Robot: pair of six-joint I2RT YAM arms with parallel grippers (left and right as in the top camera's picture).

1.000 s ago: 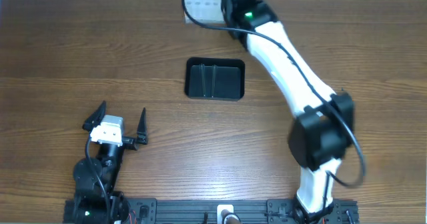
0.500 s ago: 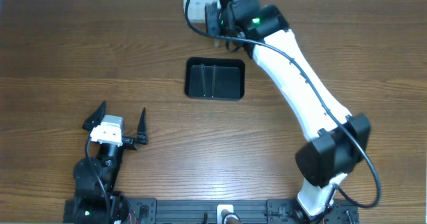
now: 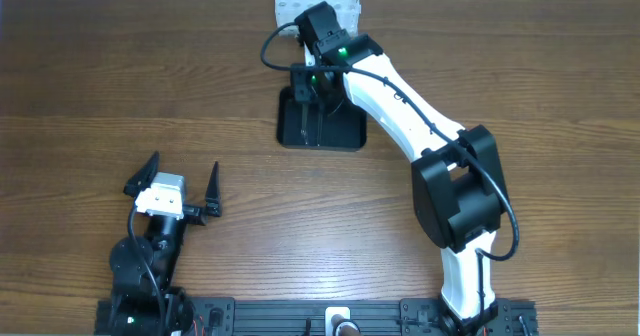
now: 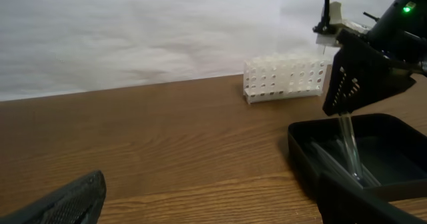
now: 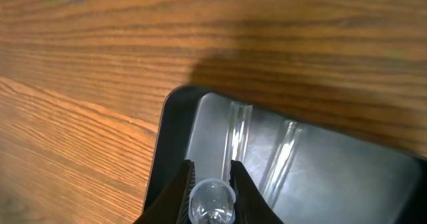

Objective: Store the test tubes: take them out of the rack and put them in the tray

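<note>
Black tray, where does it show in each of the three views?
Top view: black tray centre-top, under the right tool.
Left wrist view: black tray nearer than the white rack.
Right wrist view: black tray beneath the held test tube.
Shared landmark: the right tool.

The right arm (image 3: 400, 96) has white tubular links and bulky black joint housings. One black cable (image 3: 270, 46) runs loosely along it, and a green lamp (image 3: 343, 48) is lit near the wrist. The right hand (image 3: 312, 84) is black, and its finger (image 4: 350, 77) plate carries rows of small holes. The left arm (image 3: 150, 256) is black throughout, with a thin black lead and a green light at its foot. The left hand (image 3: 183, 166) has a white block body and two black fingers (image 3: 212, 181) tapering to points. Both arms are mounted on a black rail (image 3: 280, 314) with bolted plates.
</note>
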